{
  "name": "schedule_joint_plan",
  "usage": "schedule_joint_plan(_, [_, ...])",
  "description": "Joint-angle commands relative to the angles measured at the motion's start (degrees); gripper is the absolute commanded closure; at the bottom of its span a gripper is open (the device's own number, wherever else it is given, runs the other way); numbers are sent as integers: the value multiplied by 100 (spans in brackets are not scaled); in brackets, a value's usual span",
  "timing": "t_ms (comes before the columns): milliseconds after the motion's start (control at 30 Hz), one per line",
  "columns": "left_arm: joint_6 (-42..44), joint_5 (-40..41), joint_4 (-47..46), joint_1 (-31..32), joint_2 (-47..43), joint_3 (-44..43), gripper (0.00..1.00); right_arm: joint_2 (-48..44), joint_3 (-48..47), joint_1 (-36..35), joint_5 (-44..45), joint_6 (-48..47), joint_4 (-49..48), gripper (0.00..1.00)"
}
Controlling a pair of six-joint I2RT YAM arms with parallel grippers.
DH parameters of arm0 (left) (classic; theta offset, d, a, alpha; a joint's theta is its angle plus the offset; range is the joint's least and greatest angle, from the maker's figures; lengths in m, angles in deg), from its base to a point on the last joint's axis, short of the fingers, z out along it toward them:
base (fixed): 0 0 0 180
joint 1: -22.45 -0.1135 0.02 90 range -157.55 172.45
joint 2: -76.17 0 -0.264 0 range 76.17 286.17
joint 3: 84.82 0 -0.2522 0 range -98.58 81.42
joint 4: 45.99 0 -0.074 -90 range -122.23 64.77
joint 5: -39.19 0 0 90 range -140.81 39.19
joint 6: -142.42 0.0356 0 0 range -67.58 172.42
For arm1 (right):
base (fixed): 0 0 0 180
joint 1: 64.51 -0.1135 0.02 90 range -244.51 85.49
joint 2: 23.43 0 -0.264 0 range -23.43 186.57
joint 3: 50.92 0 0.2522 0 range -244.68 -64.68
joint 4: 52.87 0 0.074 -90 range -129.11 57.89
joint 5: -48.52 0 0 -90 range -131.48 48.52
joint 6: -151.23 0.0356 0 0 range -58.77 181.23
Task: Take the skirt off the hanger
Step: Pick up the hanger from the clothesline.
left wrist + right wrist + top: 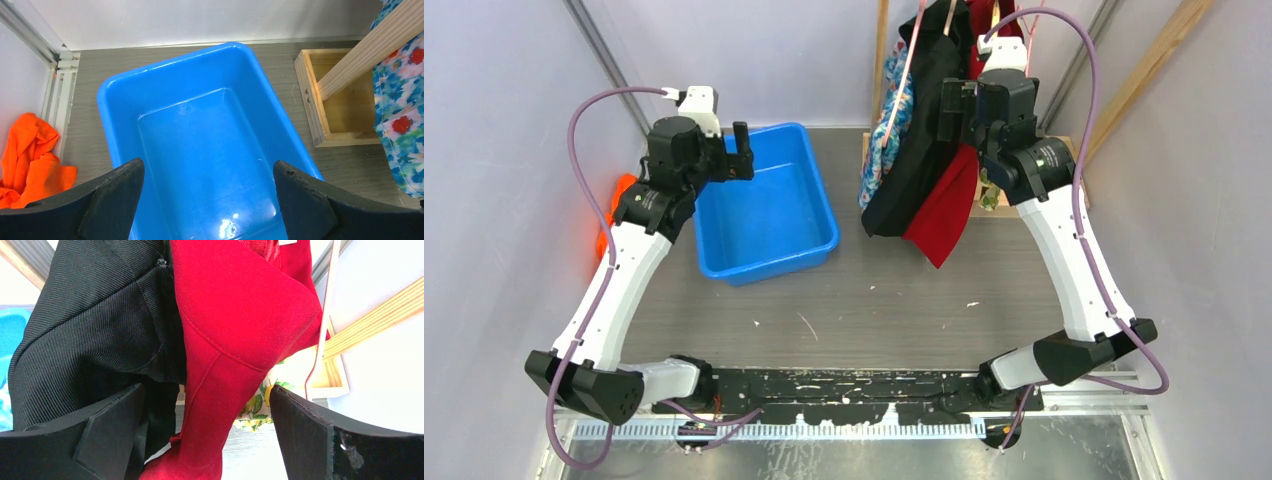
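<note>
Several garments hang from pink wire hangers (325, 315) on a wooden rack at the back right. A red garment (944, 215) hangs beside a black one (919, 150), with a blue floral one (886, 140) to their left. Which of them is the skirt I cannot tell. My right gripper (951, 105) is raised against the black and red cloth. In the right wrist view it (207, 435) stands open, with the lower part of the red garment (240, 315) between its fingers and the black garment (100, 315) at the left finger. My left gripper (742, 150) hangs open over the blue bin.
A blue plastic bin (764, 268) sits at the left with nothing in it (175, 65). An orange cloth (619, 195) lies by the left wall. The rack's wooden base (310, 95) and slanted post stand right of the bin. A yellow floral cloth (257, 405) hangs behind the red one.
</note>
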Motion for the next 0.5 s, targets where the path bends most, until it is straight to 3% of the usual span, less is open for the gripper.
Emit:
schedule_joint_plan(0, [-56, 168, -290, 25, -80, -144, 1, -47, -316, -36, -36, -297, -261, 0])
schedule_joint_plan(200, [-77, -125, -292, 38, 50, -227, 1, -39, -409, -35, 64, -472, -386, 0])
schedule_joint_plan(467, [239, -1181, -498, 27, 146, -327, 1, -175, -824, -30, 217, -621, -523, 0])
